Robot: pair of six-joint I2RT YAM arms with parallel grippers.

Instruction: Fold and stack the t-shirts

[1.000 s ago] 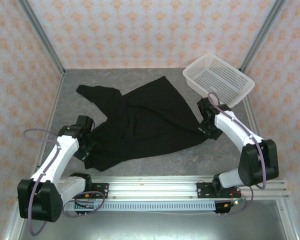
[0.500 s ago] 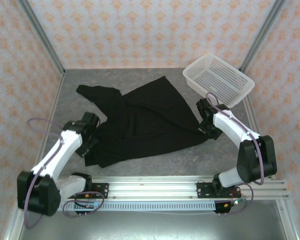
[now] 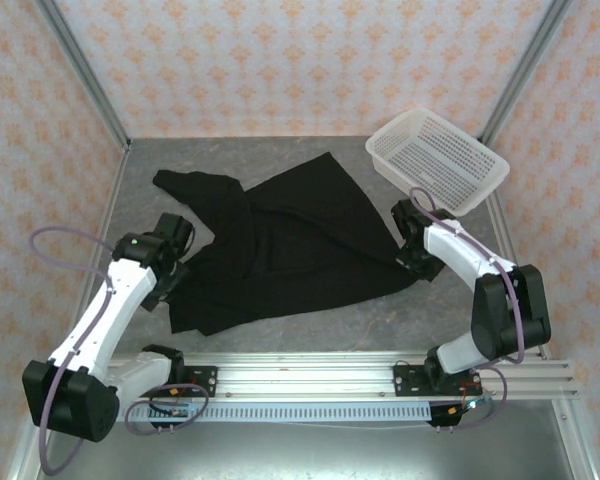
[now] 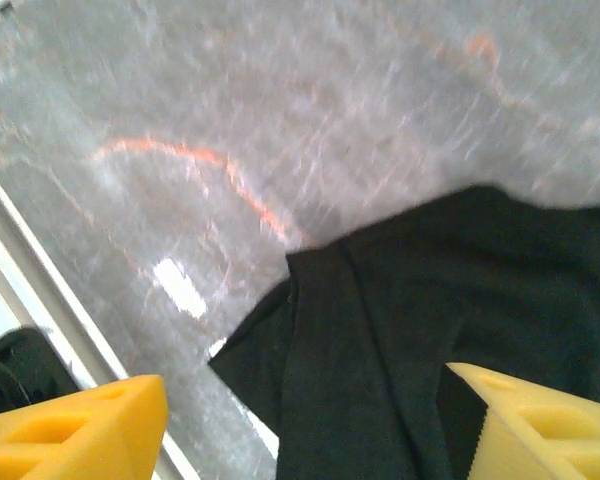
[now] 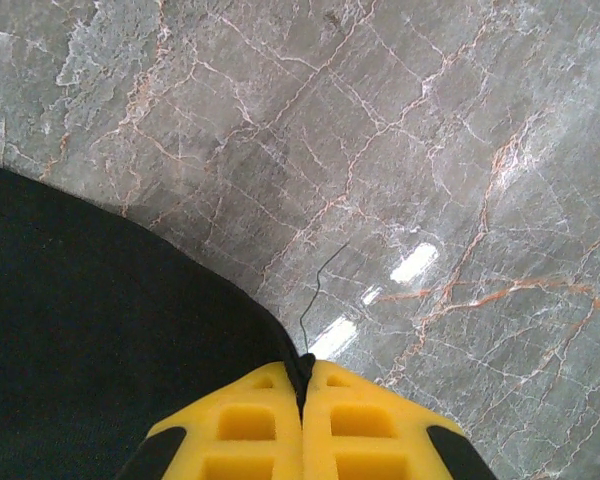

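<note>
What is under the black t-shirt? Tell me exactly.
The grey marbled table lies under the t-shirt, showing around its edges. Whatever sits beneath the cloth itself is covered, as is the shirt's underside.

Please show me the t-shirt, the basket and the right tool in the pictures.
t-shirt (image 3: 300, 235): top view, middle of the black cloth.
basket (image 3: 440, 158): top view, its white mesh bottom.
right tool (image 5: 302, 375): right wrist view, the seam between its closed yellow fingertips.
</note>
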